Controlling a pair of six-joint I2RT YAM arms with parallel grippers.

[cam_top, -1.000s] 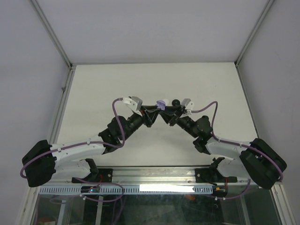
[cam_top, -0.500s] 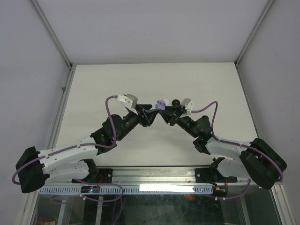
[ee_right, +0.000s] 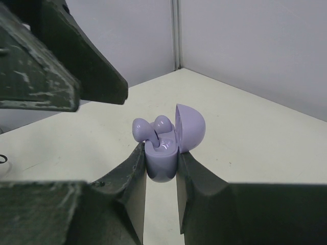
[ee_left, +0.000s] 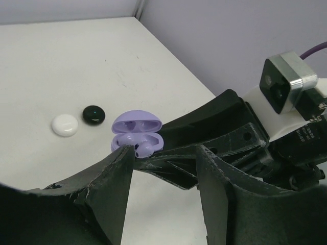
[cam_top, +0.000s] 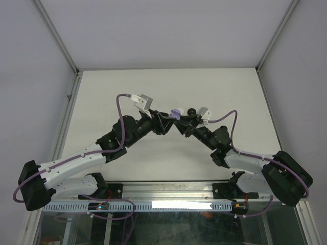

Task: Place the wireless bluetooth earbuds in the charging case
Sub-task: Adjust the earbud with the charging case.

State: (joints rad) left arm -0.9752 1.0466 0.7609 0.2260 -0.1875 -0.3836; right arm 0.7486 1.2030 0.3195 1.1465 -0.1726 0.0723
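Lavender charging case (ee_right: 162,159) in right fingers (ee_right: 198,179), well inside table (cam_top: 127,87) edges.

The table (cam_top: 102,92) has a flat, off-white, matte top. A metal rail (cam_top: 66,117) borders its left side and a matching one borders its right. Plain pale walls close it in at the left, right and far sides. Two small round cases lie directly on the top, near its middle: a white case (ee_left: 65,125) and a black case (ee_left: 93,114). Both are closed, dome side up, and lie just beside each other without touching.
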